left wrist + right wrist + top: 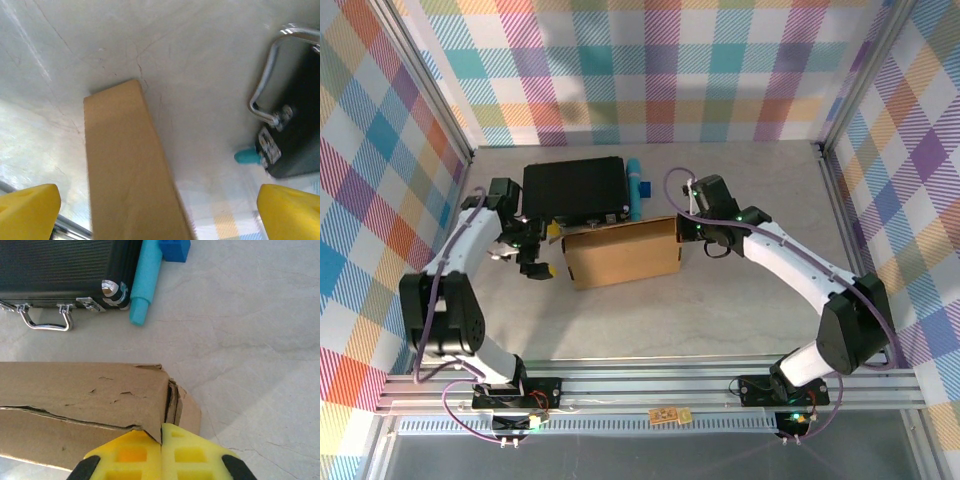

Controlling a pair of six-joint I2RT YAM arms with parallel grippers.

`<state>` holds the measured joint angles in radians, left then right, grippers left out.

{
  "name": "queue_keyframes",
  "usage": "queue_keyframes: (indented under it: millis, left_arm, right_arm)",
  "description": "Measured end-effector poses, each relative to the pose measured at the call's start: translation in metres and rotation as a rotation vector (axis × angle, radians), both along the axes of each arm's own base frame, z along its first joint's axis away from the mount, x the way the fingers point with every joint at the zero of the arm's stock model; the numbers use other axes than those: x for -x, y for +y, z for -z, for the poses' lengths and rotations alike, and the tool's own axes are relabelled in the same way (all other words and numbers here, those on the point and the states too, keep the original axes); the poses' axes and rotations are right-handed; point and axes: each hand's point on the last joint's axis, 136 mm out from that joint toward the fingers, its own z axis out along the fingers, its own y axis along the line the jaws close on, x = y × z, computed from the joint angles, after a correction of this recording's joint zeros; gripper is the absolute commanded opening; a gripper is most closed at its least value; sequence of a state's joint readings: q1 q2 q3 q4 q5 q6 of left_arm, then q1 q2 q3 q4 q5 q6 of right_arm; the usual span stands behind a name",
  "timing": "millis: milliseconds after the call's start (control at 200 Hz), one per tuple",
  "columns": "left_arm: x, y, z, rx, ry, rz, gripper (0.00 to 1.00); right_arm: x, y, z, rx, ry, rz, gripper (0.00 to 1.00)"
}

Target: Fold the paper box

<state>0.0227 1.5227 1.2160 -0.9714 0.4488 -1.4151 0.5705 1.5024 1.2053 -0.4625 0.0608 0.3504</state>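
The paper box (620,252) is a brown cardboard box standing upright in the middle of the table, flaps on top. My left gripper (550,251) is at its left end, open wide. In the left wrist view the box (125,165) runs between the yellow fingertips (27,210), clear of both. My right gripper (682,230) is at the box's right end. In the right wrist view its yellow fingers (130,455) are shut together, and the torn corner of the box (75,390) meets the seam between them (161,440).
A black case (573,190) with a metal handle (47,322) lies just behind the box. A teal cylinder (634,190) and a blue block (175,247) lie by its right side. Plaid walls on aluminium rails enclose the table.
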Motion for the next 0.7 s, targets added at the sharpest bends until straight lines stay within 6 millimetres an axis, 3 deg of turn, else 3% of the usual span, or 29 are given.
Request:
queue_keyframes:
  millis: [185, 230, 285, 355, 520, 700]
  left_arm:
    - [0.027, 0.019, -0.026, -0.15, -0.077, 0.135, 0.98]
    - [0.03, 0.027, -0.031, -0.201, -0.089, 0.181, 0.89]
    - [0.026, 0.035, -0.04, -0.27, -0.138, 0.253, 0.72]
    - [0.019, 0.039, -0.054, -0.345, -0.232, 0.37, 0.6]
    - [0.004, 0.017, -0.085, -0.495, -0.482, 0.724, 0.4]
    - [-0.004, -0.009, -0.097, -0.569, -0.655, 1.042, 0.39]
  right_arm:
    - [-0.004, -0.003, 0.0, 0.021, 0.016, -0.002, 0.0]
    - [-0.004, -0.005, 0.0, 0.024, 0.018, -0.002, 0.0]
    - [-0.005, -0.007, 0.0, 0.027, 0.022, -0.003, 0.0]
    - [-0.006, -0.01, 0.0, 0.03, 0.023, -0.007, 0.0]
    - [-0.006, -0.013, 0.001, 0.033, 0.03, -0.026, 0.0]
    - [-0.004, -0.014, 0.0, 0.029, 0.039, -0.045, 0.0]
